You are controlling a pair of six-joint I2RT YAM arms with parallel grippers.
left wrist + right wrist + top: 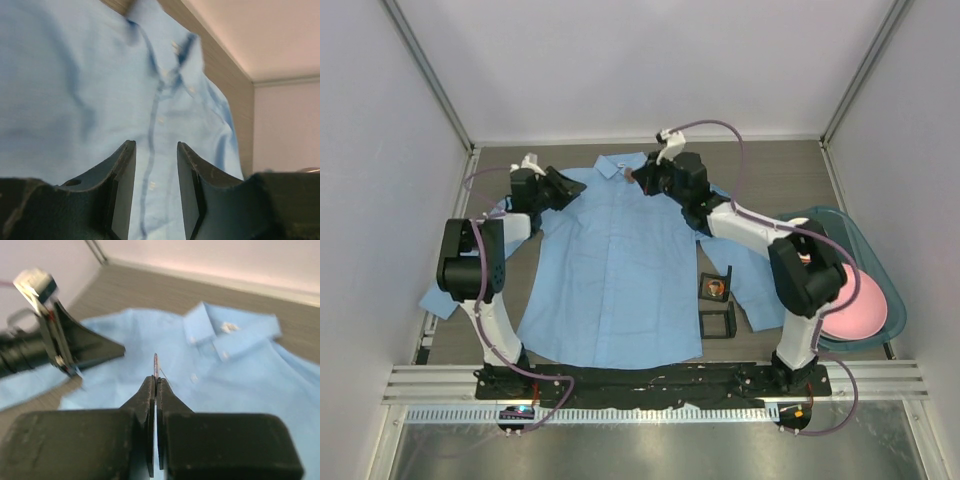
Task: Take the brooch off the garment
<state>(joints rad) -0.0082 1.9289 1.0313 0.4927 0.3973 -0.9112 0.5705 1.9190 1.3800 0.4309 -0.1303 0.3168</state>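
The light blue shirt (610, 270) lies flat, buttoned, with its collar at the far side; it also shows in the left wrist view (75, 100) and the right wrist view (240, 375). My right gripper (637, 180) (155, 381) is shut on the brooch (155, 362), a thin reddish piece seen edge-on with a fine pin wire. It holds the brooch (631, 176) lifted above the cloth, just right of the collar. My left gripper (570, 186) (156, 146) is open and empty, low over the shirt's left shoulder, and shows in the right wrist view (95, 347).
A small open black box (717, 289) with something orange inside sits on the table between the shirt's body and its right sleeve, with a black frame (717, 322) just in front of it. A teal tray (860, 250) holding a pink plate (855, 310) stands at the right. Enclosure walls stand close.
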